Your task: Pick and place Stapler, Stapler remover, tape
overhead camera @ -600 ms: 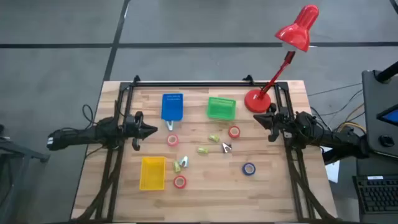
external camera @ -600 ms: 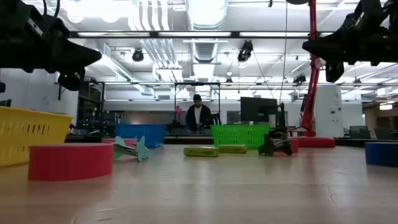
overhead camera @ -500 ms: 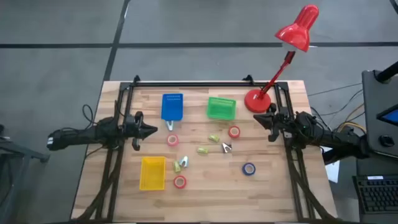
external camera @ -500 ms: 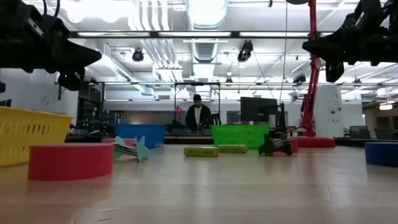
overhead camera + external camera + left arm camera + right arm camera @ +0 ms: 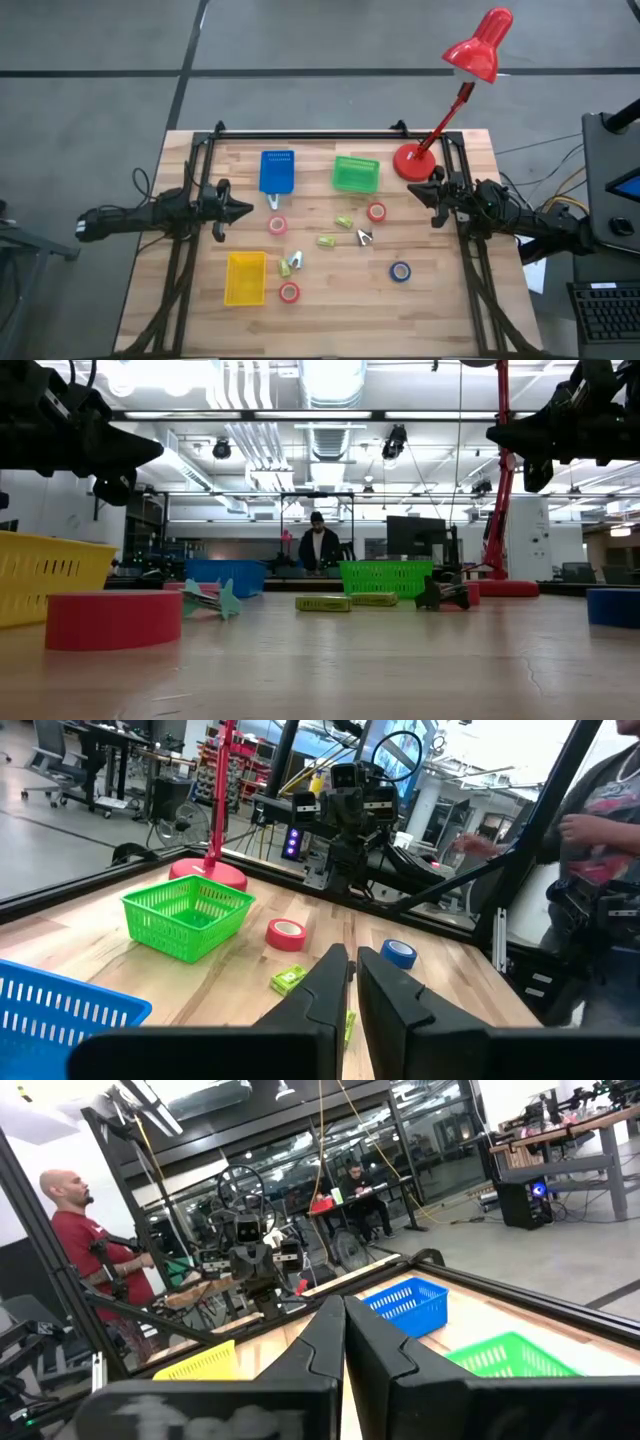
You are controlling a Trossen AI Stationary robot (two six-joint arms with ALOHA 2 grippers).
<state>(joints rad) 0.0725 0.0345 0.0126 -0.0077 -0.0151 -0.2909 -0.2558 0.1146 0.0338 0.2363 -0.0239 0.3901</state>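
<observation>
The table [image 5: 440, 300] carries a red lamp [image 5: 470, 70] at 1 o'clock. Blue bin [image 5: 277, 170] and green bin [image 5: 356, 174] sit toward 12, yellow bin [image 5: 246, 277] toward 7. Left pincer [image 5: 247, 210] at 9 and right pincer [image 5: 412, 192] at 3 hover, both pressed together, empty. Red tape rolls [image 5: 278, 226] lie around the centre, with the blue tape [image 5: 400, 271] at 5 and yellow-green staplers [image 5: 329, 240] mid-table.

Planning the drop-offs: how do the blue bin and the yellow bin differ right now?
The blue bin sits at the far side of the table, while the yellow bin sits near the front edge. The blue bin lies closer to the green bin; the yellow bin lies beside a red tape roll. Both are rectangular and look empty.
</observation>
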